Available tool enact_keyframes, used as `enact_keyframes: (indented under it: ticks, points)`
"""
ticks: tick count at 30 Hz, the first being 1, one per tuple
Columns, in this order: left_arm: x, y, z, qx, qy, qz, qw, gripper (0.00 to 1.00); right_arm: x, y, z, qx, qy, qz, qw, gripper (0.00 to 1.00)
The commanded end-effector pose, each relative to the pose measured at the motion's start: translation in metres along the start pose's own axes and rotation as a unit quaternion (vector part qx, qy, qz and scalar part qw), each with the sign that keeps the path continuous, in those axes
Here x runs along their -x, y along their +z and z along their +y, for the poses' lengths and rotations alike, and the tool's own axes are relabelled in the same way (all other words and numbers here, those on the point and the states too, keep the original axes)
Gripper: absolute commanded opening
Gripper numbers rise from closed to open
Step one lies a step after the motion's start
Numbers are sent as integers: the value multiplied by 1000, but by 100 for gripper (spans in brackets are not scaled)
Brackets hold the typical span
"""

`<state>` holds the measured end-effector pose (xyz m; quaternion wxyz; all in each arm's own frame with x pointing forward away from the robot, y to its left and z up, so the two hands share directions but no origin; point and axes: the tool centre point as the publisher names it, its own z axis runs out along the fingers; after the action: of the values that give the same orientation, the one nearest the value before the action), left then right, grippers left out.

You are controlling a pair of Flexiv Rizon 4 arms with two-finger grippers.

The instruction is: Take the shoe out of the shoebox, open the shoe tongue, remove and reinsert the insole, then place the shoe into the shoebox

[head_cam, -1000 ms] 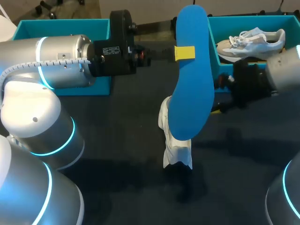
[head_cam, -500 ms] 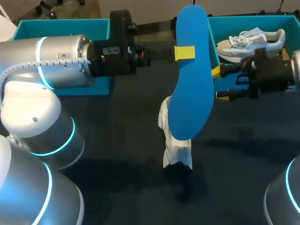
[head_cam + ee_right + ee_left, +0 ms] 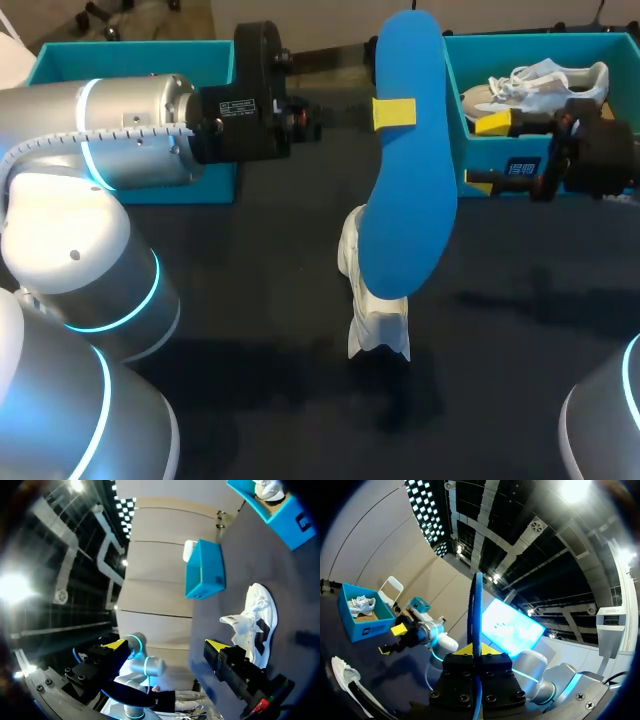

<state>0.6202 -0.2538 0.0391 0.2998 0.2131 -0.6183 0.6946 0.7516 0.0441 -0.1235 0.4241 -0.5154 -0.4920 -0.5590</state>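
Note:
My left gripper (image 3: 394,112) holds a blue insole (image 3: 405,200) upright high over the table, shut on its upper part. In the left wrist view the insole (image 3: 477,605) shows edge-on between the shut fingers (image 3: 470,650). Under it a white shoe (image 3: 374,300) lies on the dark table, also seen beside my right gripper (image 3: 167,645) as the shoe (image 3: 252,620). That right gripper (image 3: 485,155) hovers open and empty at the front wall of the teal shoebox (image 3: 520,38), right of the insole. A second white shoe (image 3: 540,85) lies inside the box.
A second teal box (image 3: 130,60) stands at the back left, partly behind my left arm. The dark tabletop (image 3: 250,300) lies bare left of the shoe and along the front.
My right gripper has drawn back to the right, away from the insole and shoe, up to the shoebox's front wall. The left arm and insole have not moved.

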Motion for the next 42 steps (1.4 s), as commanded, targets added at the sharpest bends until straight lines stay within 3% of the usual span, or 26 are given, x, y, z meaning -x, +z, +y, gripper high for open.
enact_keyframes:
  ticks: [1, 12, 14, 16, 30, 38, 41, 42]
  points:
    - [0, 1, 2, -2, 0, 0, 1000, 0, -3, -2, 1, 0, -3, 12, 1000, 100]
    - [0, 1, 2, -2, 0, 0, 1000, 0, -22, -4, 11, 0, 9, 22, 1000, 100]
    - [0, 1, 2, -2, 0, 0, 1000, 0, -25, -4, 15, 17, 25, 8, 1000, 100]
    - [0, 1, 2, -2, 0, 0, 1000, 0, -24, -6, 20, 58, 49, -6, 997, 100]
    - [0, 1, 2, -2, 0, 0, 1000, 0, -24, -6, 20, 58, 49, -6, 997, 100]
    - [20, -14, 0, 58, 190, 5, 980, 0, -24, -6, 20, 58, 49, -6, 997, 100]
    - [30, -16, 1, 70, 281, 12, 957, 0, -24, -6, 20, 58, 49, -6, 997, 100]
    - [37, -18, 2, 77, 335, 22, 939, 0, -24, -6, 20, 58, 49, -6, 997, 100]
